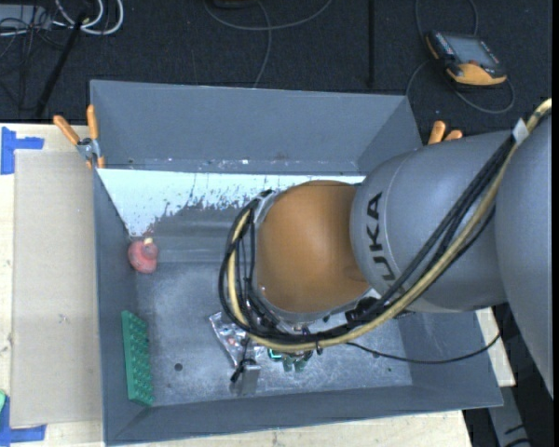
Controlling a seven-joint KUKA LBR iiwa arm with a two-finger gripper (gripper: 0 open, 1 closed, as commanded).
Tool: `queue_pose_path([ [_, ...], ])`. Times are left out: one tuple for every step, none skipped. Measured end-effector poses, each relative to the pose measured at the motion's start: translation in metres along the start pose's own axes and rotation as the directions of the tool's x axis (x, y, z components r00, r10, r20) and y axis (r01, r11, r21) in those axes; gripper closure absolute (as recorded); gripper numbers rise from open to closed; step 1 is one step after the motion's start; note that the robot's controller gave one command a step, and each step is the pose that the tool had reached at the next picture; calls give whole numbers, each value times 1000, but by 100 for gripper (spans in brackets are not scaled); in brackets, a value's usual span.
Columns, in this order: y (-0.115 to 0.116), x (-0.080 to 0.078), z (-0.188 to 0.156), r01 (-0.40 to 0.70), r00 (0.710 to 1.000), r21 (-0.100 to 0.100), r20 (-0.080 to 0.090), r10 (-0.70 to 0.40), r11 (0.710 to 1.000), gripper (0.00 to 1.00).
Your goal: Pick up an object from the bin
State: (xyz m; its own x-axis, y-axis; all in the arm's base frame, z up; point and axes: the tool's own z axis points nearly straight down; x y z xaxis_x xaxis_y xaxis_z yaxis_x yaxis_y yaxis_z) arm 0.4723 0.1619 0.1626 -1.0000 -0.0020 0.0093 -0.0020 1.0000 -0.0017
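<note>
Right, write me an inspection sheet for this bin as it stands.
Surface: grey metal bin, floor speckled white toward the back wall.
Job's things: round pink lump against the left wall; flat green studded plate along the left wall, nearer the front; crinkled shiny scrap and small green bits under the arm.
Clutter: nothing seen.
Grippers: pincer low over the front floor, beside the crinkled shiny scrap.
Cables: yellow and black cable loop round the orange wrist cover.
Surroundings: loose wires and an orange-and-black handset on the black floor behind.
</note>
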Motion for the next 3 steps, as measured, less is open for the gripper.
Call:
queue_pose_path([
  [-54, -78, 94, 219, 976, 1, 7, -219, 976, 0],
  [-52, -77, 90, 218, 976, -1, 8, -218, 976, 100],
  [-26, -76, -36, 161, 987, -2, 18, -161, 987, 100],
])
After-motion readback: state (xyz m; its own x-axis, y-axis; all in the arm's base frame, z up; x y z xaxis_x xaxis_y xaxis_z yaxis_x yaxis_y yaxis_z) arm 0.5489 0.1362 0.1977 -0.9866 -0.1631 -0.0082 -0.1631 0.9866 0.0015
